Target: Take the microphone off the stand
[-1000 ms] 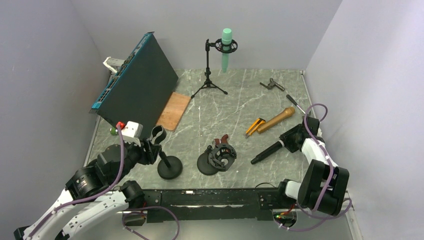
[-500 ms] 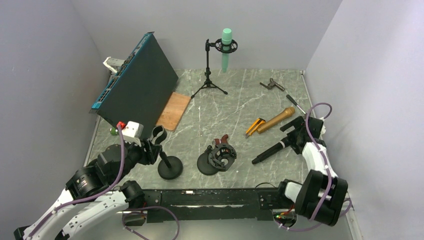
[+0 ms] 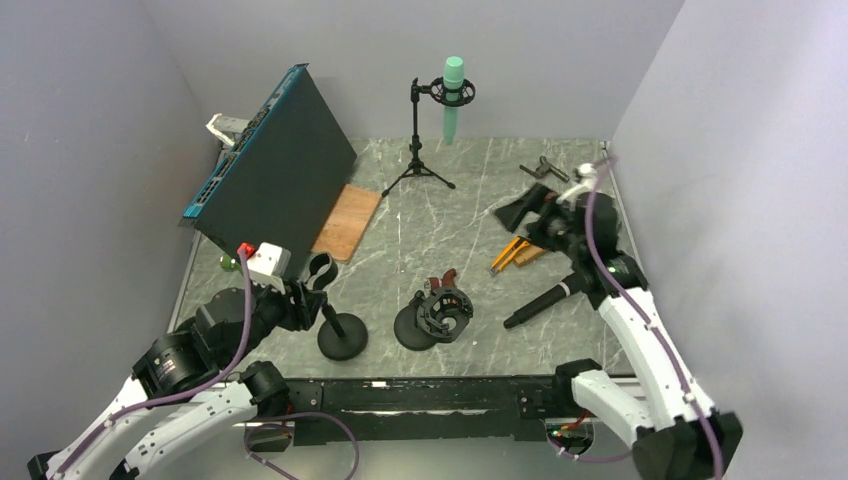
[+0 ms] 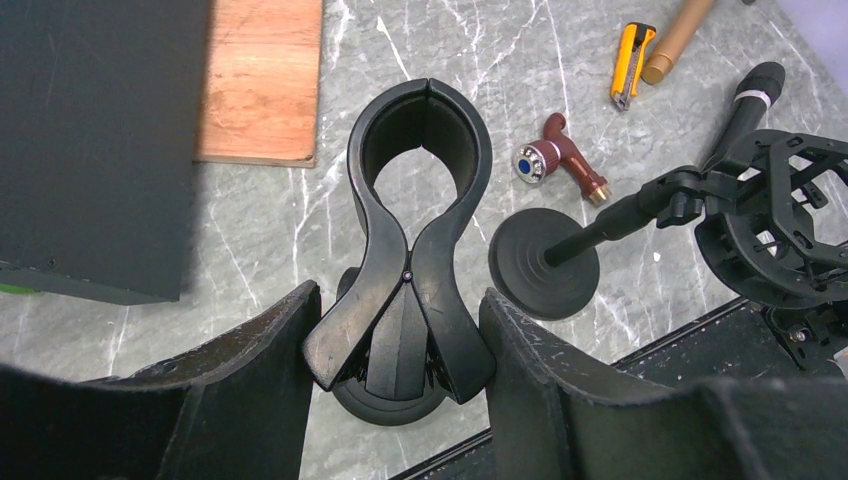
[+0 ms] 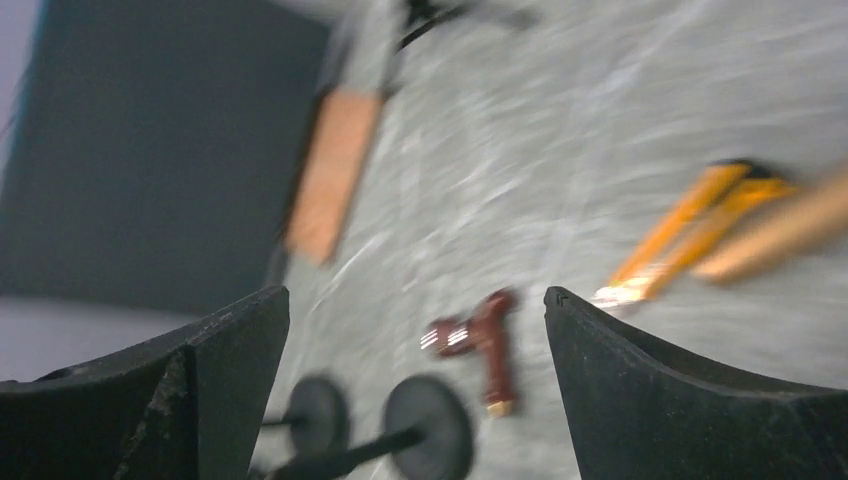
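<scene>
The black microphone (image 3: 541, 302) lies flat on the marble table, free of both grippers; its head end also shows in the left wrist view as the black microphone (image 4: 746, 104). The stand (image 3: 340, 339) is at the front left, and its black clip (image 4: 420, 165) holds nothing in its ring. My left gripper (image 4: 398, 302) is shut on the clip's two handles. It appears from above as the left gripper (image 3: 297, 300). My right gripper (image 3: 520, 211) hangs open above the table, behind the microphone. The right wrist view is blurred and shows the right gripper (image 5: 416, 300) with nothing between its fingers.
A shock-mount stand (image 3: 438, 318) and a maroon tool (image 3: 444, 281) sit mid-front. A yellow knife (image 3: 509, 254) and a tan microphone (image 3: 538, 247) lie under the right arm. A dark panel (image 3: 275, 165) leans at the left by a wooden board (image 3: 348, 222). A green microphone on a tripod (image 3: 453, 95) stands at the back.
My right gripper opened off the black microphone, leaving it on the table, then rose and swung back and left. The left gripper kept its hold on the clip.
</scene>
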